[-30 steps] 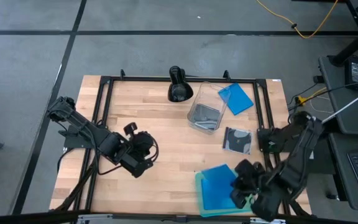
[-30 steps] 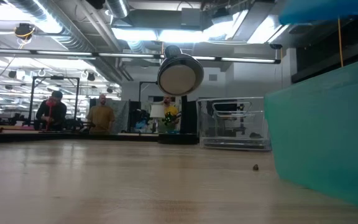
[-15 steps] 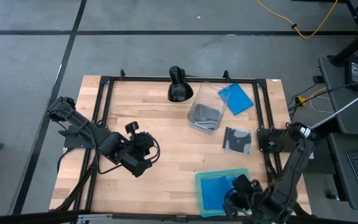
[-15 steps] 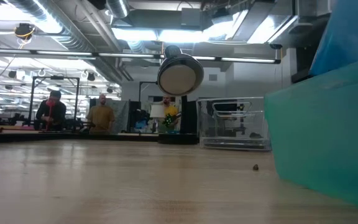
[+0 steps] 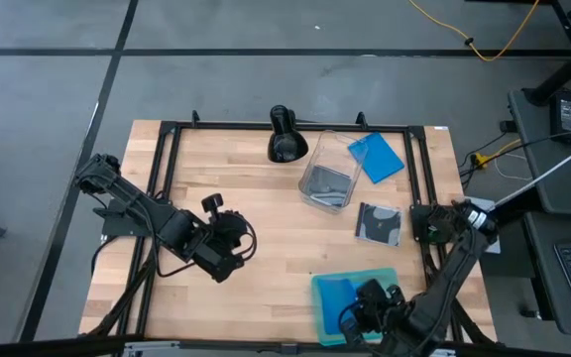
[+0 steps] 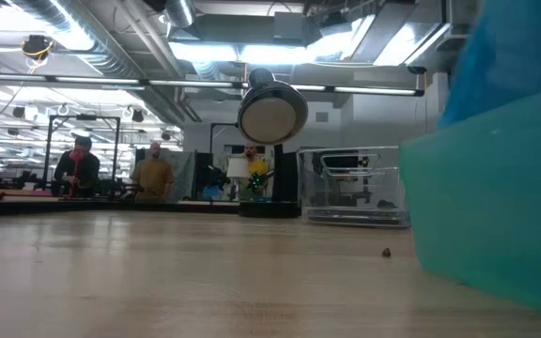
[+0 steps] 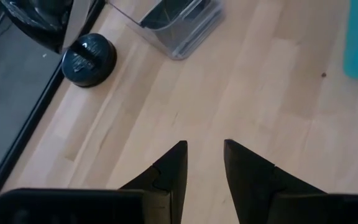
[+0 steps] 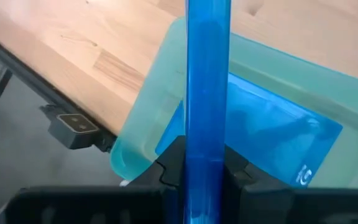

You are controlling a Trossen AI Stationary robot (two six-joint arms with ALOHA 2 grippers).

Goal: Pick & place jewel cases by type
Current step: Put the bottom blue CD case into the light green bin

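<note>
My right gripper (image 5: 367,315) (image 8: 207,155) is over the translucent teal tray (image 5: 390,278) at the near edge, shut on a bright blue case (image 8: 208,74) that shows edge-on. A second blue case (image 8: 266,140) lies flat inside the tray. A third blue case (image 5: 376,157) lies flat on the table near the far right corner. One black-and-clear disc case (image 5: 378,223) lies flat on the wood, and dark cases sit in the clear tub (image 5: 327,178). My left gripper (image 5: 234,241) (image 7: 204,163) is open above bare wood at centre left. My right gripper pinches the blue case between its two fingers (image 8: 174,155), near one end (image 8: 208,134). The case stands on edge and runs straight out from the fingers, over the teal tray. Whether its far end touches the tray I cannot tell.
A black lamp (image 5: 284,134) stands at the far edge beside the tub. A black metal frame (image 5: 167,159) runs round the table. In the low view the tray wall (image 6: 486,207) fills the right side. People stand in the room beyond.
My right gripper has moved toward the table's near edge and a little left, and has come down over the teal tray. The blue case it holds has tipped from nearly flat to steeply slanted, sinking toward the tray.
</note>
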